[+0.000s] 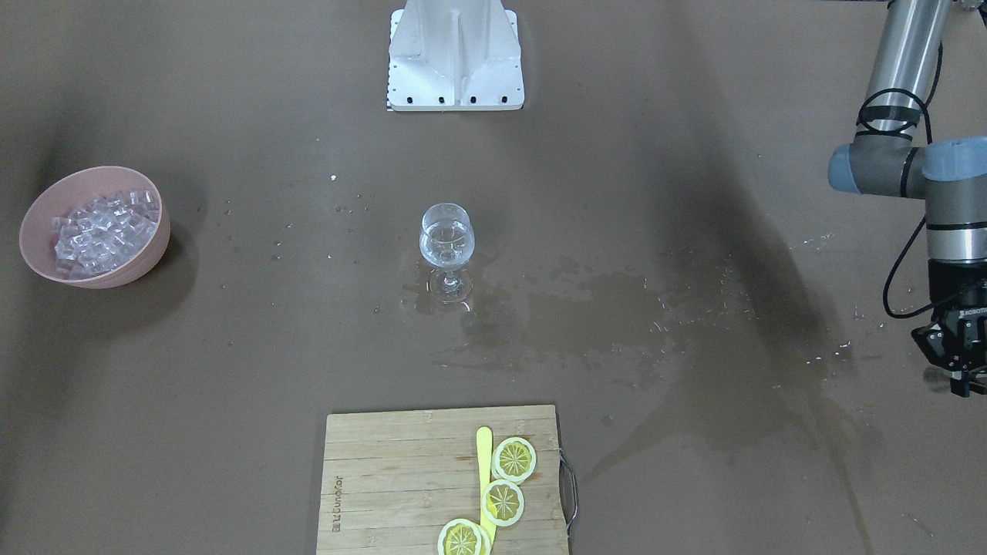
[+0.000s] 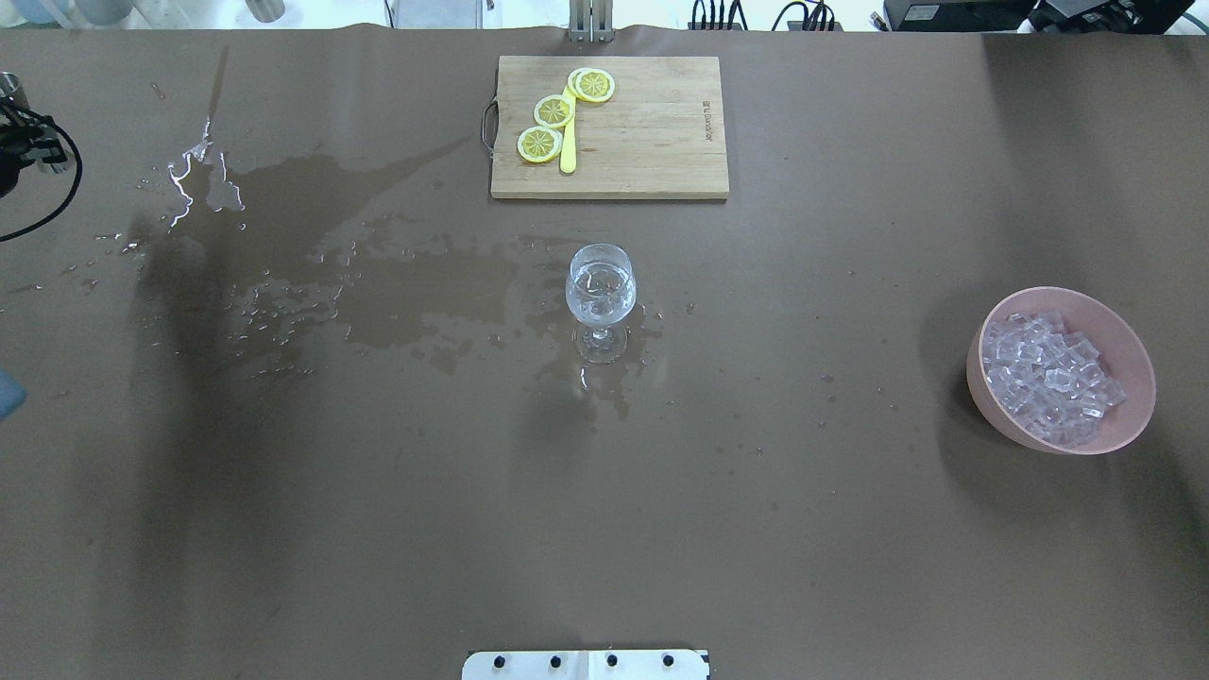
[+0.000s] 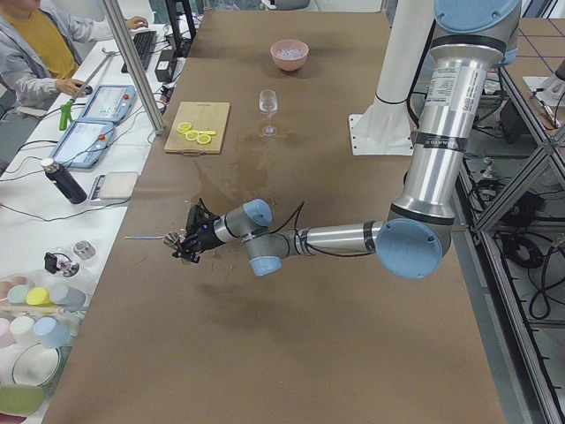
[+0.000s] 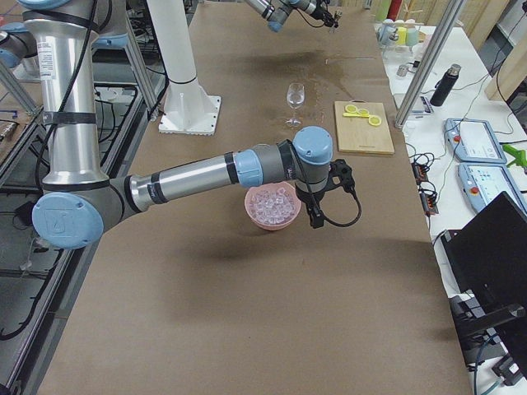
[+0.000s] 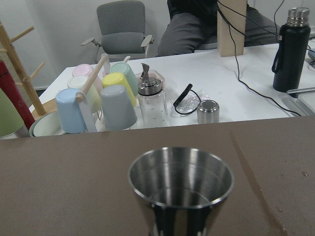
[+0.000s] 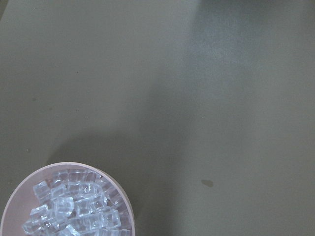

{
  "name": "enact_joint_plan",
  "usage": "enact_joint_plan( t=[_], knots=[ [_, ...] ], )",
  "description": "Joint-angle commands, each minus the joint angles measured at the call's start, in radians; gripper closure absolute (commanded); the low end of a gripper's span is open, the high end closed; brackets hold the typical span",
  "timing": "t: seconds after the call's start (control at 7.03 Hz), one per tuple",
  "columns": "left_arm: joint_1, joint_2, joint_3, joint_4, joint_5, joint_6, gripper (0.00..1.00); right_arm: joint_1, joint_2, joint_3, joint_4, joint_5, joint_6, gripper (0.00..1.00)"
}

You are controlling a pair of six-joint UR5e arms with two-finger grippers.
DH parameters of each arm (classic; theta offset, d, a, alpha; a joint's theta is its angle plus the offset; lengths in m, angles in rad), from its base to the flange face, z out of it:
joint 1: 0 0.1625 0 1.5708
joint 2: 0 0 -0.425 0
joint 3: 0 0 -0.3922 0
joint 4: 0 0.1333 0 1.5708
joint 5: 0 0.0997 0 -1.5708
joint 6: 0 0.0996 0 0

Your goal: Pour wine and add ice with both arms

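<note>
Gripping the jigger (image 5: 180,189), left pincer (image 1: 956,374) hangs well apart from the wine (image 1: 446,245) in the glass (image 1: 447,212); right pincer (image 4: 315,218), grip I cannot tell, hovers beside the ice (image 6: 74,209); dropped cubes might splash wine out.

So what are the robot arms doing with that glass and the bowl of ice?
They are making a drink. The wine glass stands in the middle of the table, in a wet patch, with a little clear wine in it. The left end effector holds a steel jigger upright, off at one end. The right end effector hangs beside the pink bowl of ice. I cannot tell whether any ice is in the glass.
</note>
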Motion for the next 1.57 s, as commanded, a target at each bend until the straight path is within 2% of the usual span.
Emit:
enact_joint_plan(
  t=[0.0, 0.14, 0.57, 1.42],
  knots=[
    [0.064, -0.051, 0.065, -0.001, 0.157, -0.115, 1.0, 0.0, 0.0, -0.001, 0.001, 0.0, 0.009, 0.0],
    [0.093, -0.065, 0.07, -0.003, 0.184, -0.124, 1.0, 0.0, 0.0, 0.0, 0.001, 0.0, 0.009, 0.0],
    [0.118, -0.066, 0.087, 0.0, 0.179, -0.177, 1.0, 0.0, -0.001, -0.001, 0.0, 0.0, 0.009, 0.0],
    [0.118, -0.066, 0.087, 0.08, 0.09, -0.174, 1.0, 0.0, -0.006, 0.0, 0.0, 0.003, 0.01, 0.0]
  ],
)
